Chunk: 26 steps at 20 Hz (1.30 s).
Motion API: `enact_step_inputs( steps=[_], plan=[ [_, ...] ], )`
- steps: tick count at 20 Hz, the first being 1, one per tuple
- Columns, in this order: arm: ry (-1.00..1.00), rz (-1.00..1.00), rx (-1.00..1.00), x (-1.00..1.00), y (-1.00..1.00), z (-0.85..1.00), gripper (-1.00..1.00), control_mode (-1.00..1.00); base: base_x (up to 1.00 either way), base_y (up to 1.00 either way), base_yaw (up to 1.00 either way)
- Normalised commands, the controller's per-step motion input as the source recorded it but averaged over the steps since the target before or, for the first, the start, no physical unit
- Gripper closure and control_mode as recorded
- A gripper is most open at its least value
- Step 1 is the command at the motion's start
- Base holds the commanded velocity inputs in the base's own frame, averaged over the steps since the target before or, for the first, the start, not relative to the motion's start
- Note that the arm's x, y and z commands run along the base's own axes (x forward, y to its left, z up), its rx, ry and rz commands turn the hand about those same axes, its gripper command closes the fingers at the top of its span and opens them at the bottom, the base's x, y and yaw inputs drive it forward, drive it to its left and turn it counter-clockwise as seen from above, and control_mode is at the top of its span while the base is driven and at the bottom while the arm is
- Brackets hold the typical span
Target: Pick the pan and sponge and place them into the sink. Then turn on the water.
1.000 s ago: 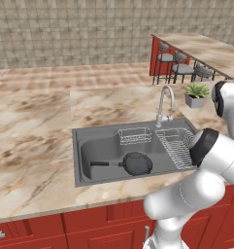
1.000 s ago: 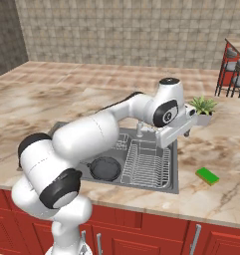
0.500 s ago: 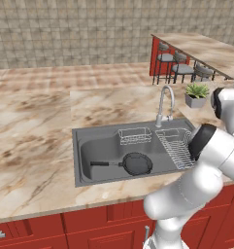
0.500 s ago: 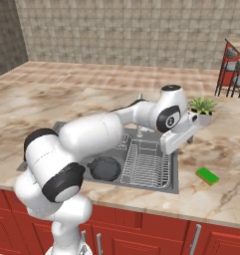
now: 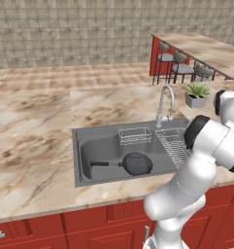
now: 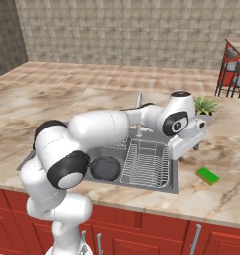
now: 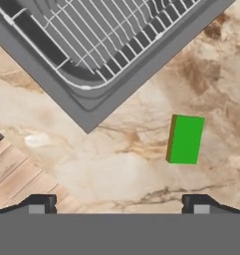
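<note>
The black pan lies in the dark grey sink, handle pointing left in the left base view. On the marble counter to the right of the sink rests the green sponge. My gripper hangs open above the counter, between the sink's right rim and the sponge, holding nothing. In the hand view the sponge lies just ahead of the right fingertip, clear of both tips. No water runs from the faucet.
A ribbed draining rack fills the sink's right half, with a small wire basket behind the pan. A potted plant stands behind the sponge. Bar stools line a raised counter at the back right.
My hand has swung a little to the right and lower, off the sink's rim toward the sponge. Pan and sponge have stayed put, and the jaws have stayed open.
</note>
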Motion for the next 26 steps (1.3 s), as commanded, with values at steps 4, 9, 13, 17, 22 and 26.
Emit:
enact_step_inputs(
  steps=[4, 9, 13, 17, 22, 26],
  plan=[
    [0.0, -0.04, 0.06, 0.05, -0.07, -0.18, -1.0, -1.0, 0.0, 0.0, 0.0],
    [0.0, 0.0, 0.09, 0.05, -0.13, -0.2, -1.0, -1.0, 0.0, 0.0, 0.0],
    [0.0, 0.0, 0.08, 0.0, -0.17, -0.18, -1.0, -1.0, 0.0, 0.0, 0.0],
    [0.0, 0.0, 0.07, 0.0, -0.19, -0.17, -1.0, -1.0, 0.0, 0.0, 0.0],
    [-0.02, 0.0, 0.04, 0.02, -0.13, -0.17, -1.0, -1.0, 0.0, 0.0, 0.0],
    [0.0, 0.0, 0.01, 0.14, -0.04, -0.18, -1.0, -1.0, 0.0, 0.0, 0.0]
  ],
)
